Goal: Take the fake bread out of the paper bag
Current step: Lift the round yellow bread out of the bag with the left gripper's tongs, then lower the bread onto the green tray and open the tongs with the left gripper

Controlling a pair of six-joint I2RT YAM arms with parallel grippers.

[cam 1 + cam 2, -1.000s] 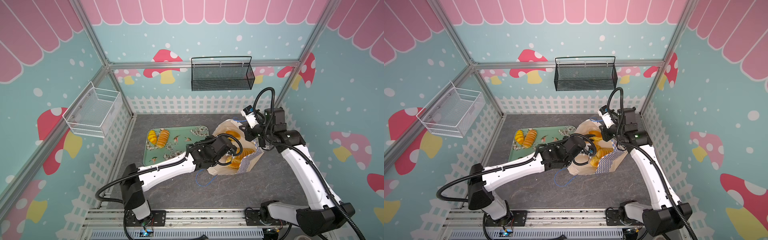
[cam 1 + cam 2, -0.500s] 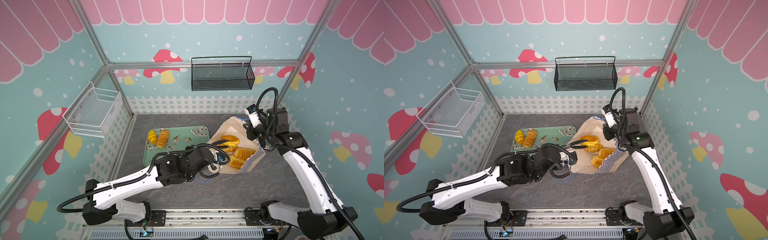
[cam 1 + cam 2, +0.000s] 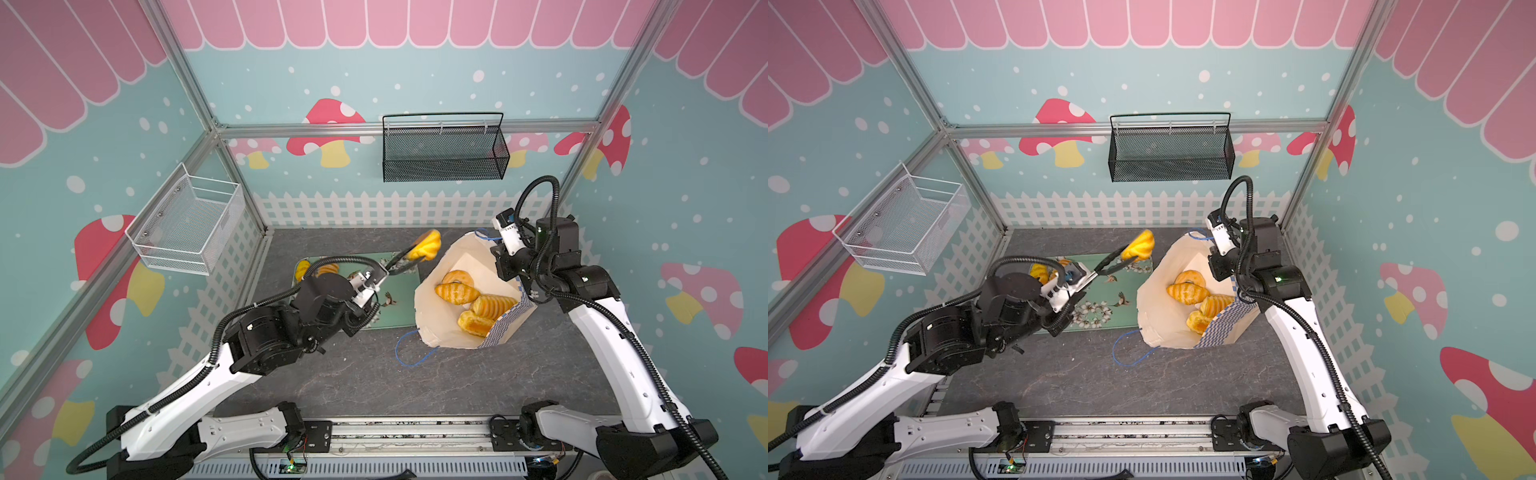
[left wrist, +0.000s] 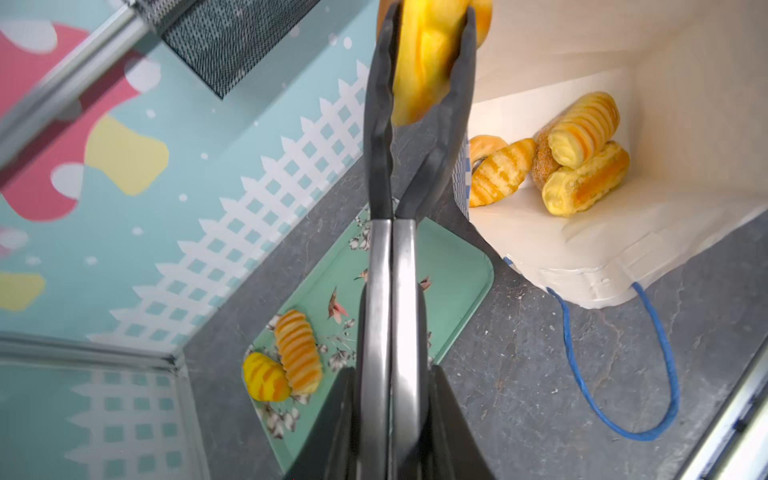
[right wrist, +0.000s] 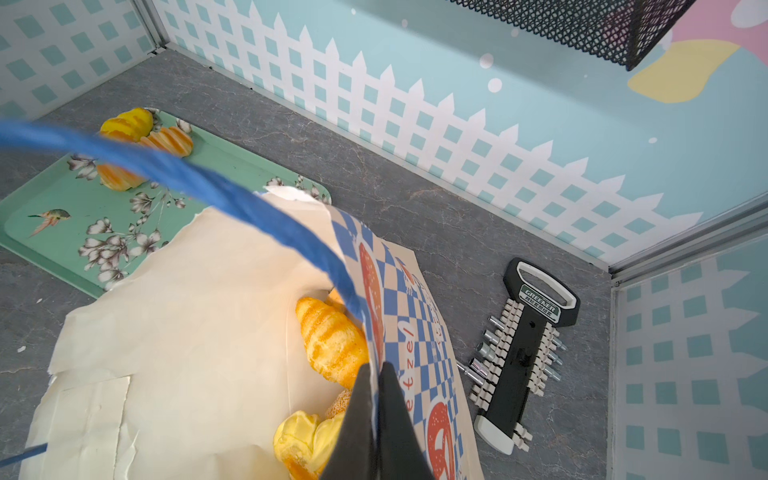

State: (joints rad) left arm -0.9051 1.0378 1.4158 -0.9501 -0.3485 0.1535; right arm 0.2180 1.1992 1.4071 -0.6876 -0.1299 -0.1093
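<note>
over the tray's far corner: one roll clear of the bag

in a top view the left gripper (image 3: pixel 415 261) is closed on a golden-yellow ridged toy roll (image 3: pixel 427 245). it holds the roll in the air between the mint-green floral tray (image 3: pixel 403 316) and the mouth of the cream paper bag with a blue-and-white checkered band (image 3: pixel 440 332). the bag leans open on the dark grey worktop (image 3: pixel 457 386) with several more toy breads (image 3: pixel 455 293) inside. the tray lies below the roll and back toward the left arm, so that arm looks the nearer one for setting it down.

left wrist view: the roll (image 4: pixel 419 83) sits between the long black fingers, its long axis roughly along them. two striped rolls (image 4: pixel 297 351) lie at the tray's end away from the bag.

right wrist view: the right gripper (image 5: pixel 374 419) is pinched tight on the bag's checkered rim, holding the mouth up.
</note>
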